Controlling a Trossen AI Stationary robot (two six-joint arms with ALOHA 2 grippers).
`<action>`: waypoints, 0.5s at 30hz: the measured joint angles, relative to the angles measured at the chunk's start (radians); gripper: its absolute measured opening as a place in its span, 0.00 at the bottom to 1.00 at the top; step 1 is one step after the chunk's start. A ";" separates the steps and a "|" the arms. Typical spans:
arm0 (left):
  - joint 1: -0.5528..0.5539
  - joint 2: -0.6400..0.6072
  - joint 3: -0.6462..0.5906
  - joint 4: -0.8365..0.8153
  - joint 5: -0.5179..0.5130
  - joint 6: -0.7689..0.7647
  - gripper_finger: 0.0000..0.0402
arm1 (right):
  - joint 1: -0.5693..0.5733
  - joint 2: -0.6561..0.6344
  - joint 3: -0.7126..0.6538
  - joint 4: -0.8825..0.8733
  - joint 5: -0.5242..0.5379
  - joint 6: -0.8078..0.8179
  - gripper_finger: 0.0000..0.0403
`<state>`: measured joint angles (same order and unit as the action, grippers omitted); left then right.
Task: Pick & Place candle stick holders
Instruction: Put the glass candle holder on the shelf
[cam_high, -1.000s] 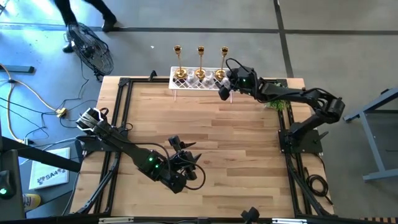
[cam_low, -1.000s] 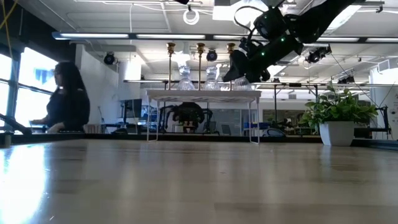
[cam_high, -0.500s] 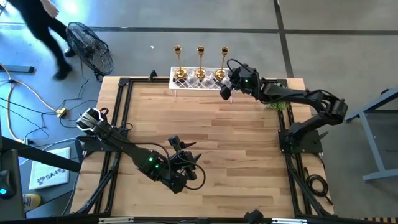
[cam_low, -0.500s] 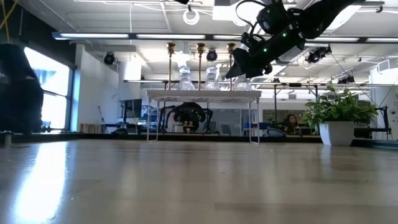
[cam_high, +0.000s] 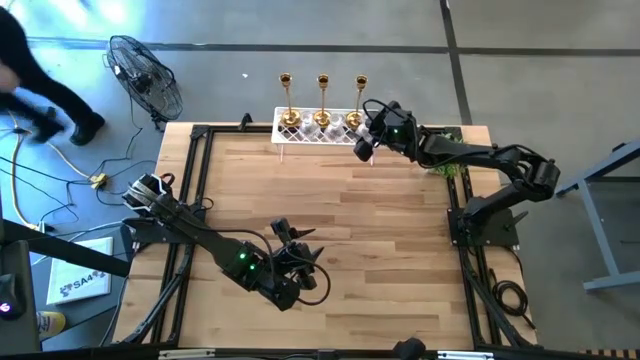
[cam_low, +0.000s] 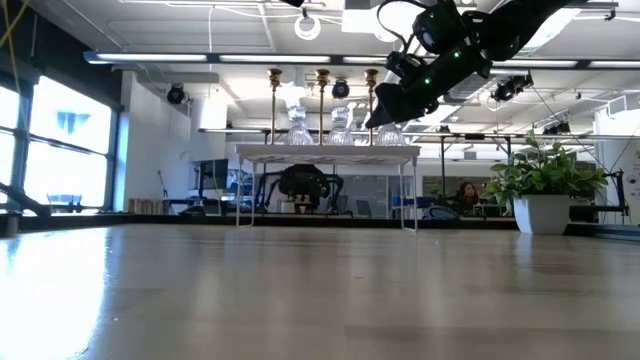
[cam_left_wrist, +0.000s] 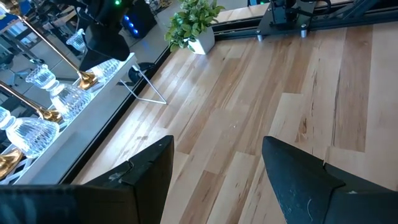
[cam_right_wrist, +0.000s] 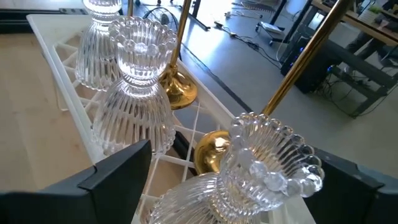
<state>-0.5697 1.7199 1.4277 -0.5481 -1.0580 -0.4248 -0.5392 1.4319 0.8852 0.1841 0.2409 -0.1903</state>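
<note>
- At the far edge of the worktop (cam_high: 330, 200), a white rack (cam_high: 300, 136) carries all six holders: three gold holders (cam_high: 322, 100) along its far side, three glass holders (cam_right_wrist: 134, 93) in front of them.
- Right gripper (cam_high: 366, 140) hangs over the rack's right end, jaws wide apart and empty.
- From its wrist view, the nearest glass holder (cam_right_wrist: 261, 162) sits between the jaws, its scalloped cup tilted toward the camera, with a gold base (cam_right_wrist: 211, 149) just behind it.
- Seen from table height, that gripper (cam_low: 385, 105) is level with the holders' cups, above the rack top.
- Left gripper (cam_high: 290, 255) waits near the worktop's front, well apart from the rack, jaws partly apart and holding nothing.
- A potted plant (cam_low: 540, 185) stands to the right of the rack.
- My read: this is the approach to a first pick; nothing has left the rack yet.
- Risk: the holders are packed tight, so a jaw coming down could clip the gold stem behind and topple it off the back edge.
- Risk: ribbed glass is slick and flares at the skirt; a grip on the cup rim could slip or tip it.
- Risk: pushing down off-centre may rock the thin-legged rack and upset the row.
</note>
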 joint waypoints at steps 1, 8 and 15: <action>0.000 0.000 0.000 0.000 0.000 0.000 0.59 | 0.000 0.000 0.000 0.000 0.000 -0.004 0.90; 0.000 0.000 0.000 0.000 0.000 0.000 0.59 | 0.007 0.000 0.000 0.003 0.019 -0.053 0.90; 0.000 0.000 0.000 0.001 0.000 0.000 0.59 | 0.008 0.000 0.000 0.001 0.041 -0.094 0.90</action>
<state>-0.5697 1.7199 1.4277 -0.5476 -1.0584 -0.4248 -0.5316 1.4319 0.8852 0.1848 0.2815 -0.2838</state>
